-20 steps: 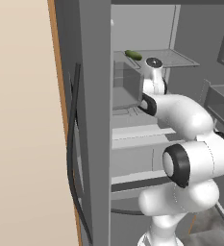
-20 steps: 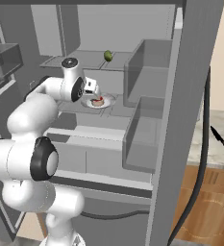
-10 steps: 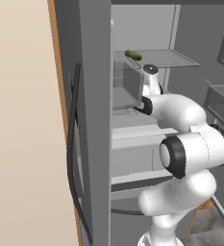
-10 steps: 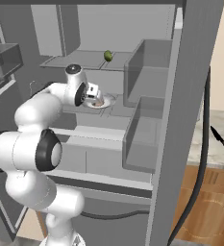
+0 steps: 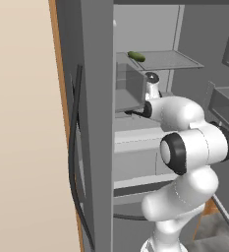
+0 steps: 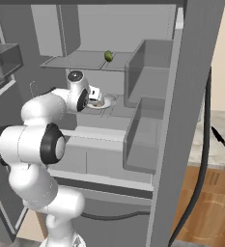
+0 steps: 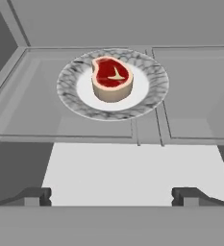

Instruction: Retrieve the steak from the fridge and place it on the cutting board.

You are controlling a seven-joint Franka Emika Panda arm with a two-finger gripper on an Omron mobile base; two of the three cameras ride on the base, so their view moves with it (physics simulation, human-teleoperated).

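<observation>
You see the grey fridge shelf (image 7: pixel 190 96) carrying a round marbled plate (image 7: pixel 152 91), set left of the shelf's middle and back from its front edge. On the plate's pale centre lies the steak (image 7: pixel 112 77) (red, with a pale fat rim). Higher up, the wire shelf (image 6: pixel 80 60) bears a green vegetable (image 6: pixel 108 56) near its middle.

The arm has reached deeper into the fridge (image 6: pixel 147 72), bringing the tool (image 7: pixel 111 194) closer to the steak (image 7: pixel 112 78).
</observation>
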